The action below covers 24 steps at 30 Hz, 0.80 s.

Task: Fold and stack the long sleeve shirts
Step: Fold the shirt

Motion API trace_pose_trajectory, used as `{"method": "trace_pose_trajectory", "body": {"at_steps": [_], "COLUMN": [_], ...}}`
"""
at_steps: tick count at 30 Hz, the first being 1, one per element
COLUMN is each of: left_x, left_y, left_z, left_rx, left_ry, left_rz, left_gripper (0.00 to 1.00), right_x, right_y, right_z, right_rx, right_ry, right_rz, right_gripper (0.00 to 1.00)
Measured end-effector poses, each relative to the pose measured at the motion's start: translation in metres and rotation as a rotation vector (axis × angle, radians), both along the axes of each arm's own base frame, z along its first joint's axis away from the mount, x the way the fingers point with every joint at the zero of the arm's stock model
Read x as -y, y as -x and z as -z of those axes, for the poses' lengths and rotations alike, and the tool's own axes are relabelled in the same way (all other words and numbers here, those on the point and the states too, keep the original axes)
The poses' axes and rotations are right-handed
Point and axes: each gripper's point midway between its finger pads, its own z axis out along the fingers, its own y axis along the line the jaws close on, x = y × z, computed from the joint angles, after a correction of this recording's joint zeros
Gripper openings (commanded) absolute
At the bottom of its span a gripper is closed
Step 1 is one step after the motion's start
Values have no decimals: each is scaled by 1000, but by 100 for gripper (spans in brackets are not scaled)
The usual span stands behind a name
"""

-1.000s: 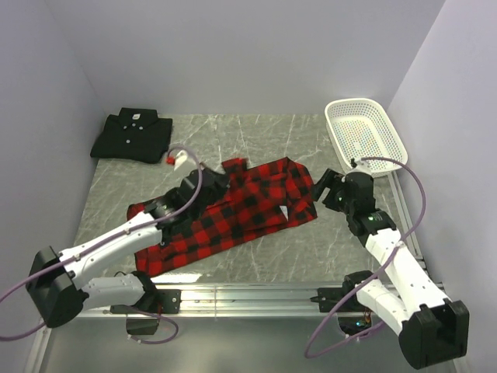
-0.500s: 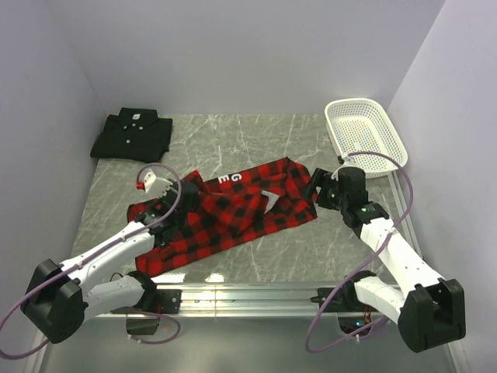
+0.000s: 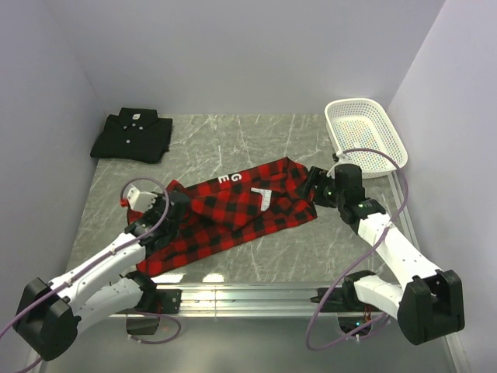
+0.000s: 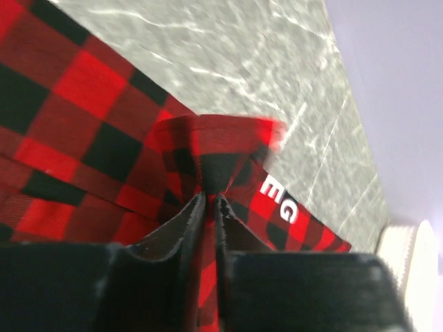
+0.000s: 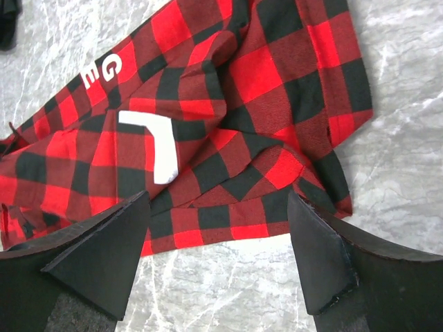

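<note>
Basket (image 3: 357,102): upper right, contents unclear.
Left pincer (image 4: 210,200): raised, clenched on plaid shirt (image 3: 233,210).
Right pincer (image 5: 219,197): released, over its right edge.

Red-and-black plaid shirt (image 3: 233,211), white letters (image 3: 231,178); plain black shirt (image 3: 132,136); white basket (image 3: 357,101)

Plain pale lilac walls (image 3: 248,54) enclose a grey, seemingly marble-patterned tabletop (image 3: 256,140).

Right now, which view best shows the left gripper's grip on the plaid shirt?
Left wrist: the left gripper pinches a raised fold of the plaid shirt between near-closed fingers. Top external shows the gripper at the shirt's left end, contact hidden. Right wrist shows the shirt but not that gripper.
</note>
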Motion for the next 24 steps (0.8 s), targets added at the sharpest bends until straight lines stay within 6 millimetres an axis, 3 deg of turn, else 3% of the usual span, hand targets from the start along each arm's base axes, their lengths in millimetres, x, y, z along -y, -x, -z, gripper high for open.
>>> {"method": "trace_pose_trajectory", "body": {"at_steps": [4, 8, 12, 18, 22, 24], "left_x": [-12, -15, -14, -22, -41, -48], "left_y": [8, 10, 9, 7, -3, -10], "left_z": [11, 18, 13, 3, 2, 4], "left_rx": [-51, -171, -263, -276, -262, -279], "left_ry": [-34, -94, -143, -231, -248, -246], "left_rz": [-56, -84, -110, -38, 20, 43], "left_gripper": [40, 69, 83, 75, 58, 56], "right_x": [-4, -8, -11, -24, -31, -33], "right_y": [-1, -1, 0, -3, 0, 1], "right_z": [3, 8, 9, 9, 15, 16], "right_rx": [-7, -21, -25, -34, -53, -57], "right_ry": [-3, -2, 1, -1, -1, -2], "right_rz": [-13, -28, -41, -91, -121, -128], "right_gripper": [86, 86, 86, 86, 86, 86]}}
